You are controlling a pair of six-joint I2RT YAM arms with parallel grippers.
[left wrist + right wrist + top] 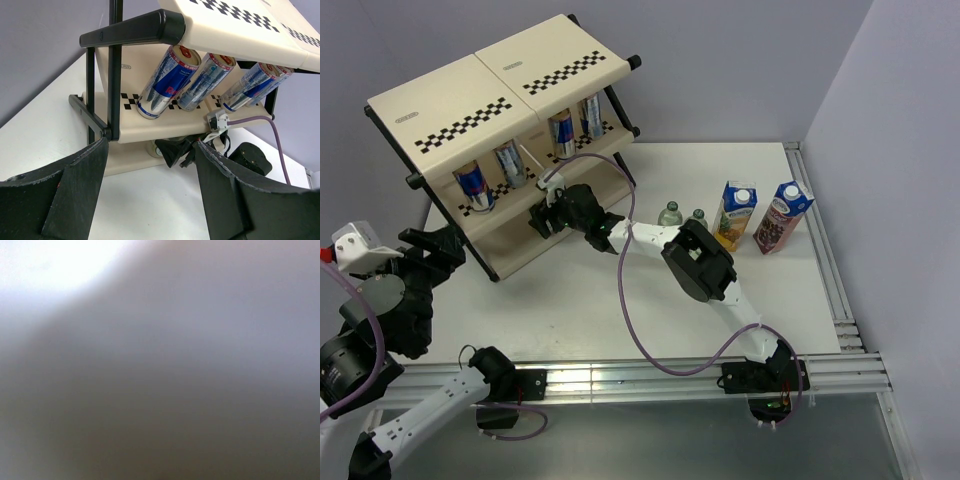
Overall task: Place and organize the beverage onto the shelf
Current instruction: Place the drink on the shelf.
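Observation:
The shelf (470, 100) stands at the far left, and its cream panels also show in the left wrist view (250, 25). Several blue-silver-red cans (473, 184) lean on its middle tier, also visible in the left wrist view (167, 82). My right gripper (544, 216) reaches into the bottom tier. In the left wrist view its black fingers (172, 150) sit beside a pale bottle end (154, 148); whether they grip it is unclear. Two clear bottles (669, 213) and two cartons, yellow (735, 213) and purple (782, 216), stand on the table. My left gripper (438, 250) (151, 145) is open and empty, left of the shelf.
The right wrist view is a grey blur with nothing readable. A purple cable (625, 300) loops from the right arm over the table. A metal rail (820, 250) runs along the table's right edge. The shelf's black frame post (114, 75) stands close ahead of my left gripper.

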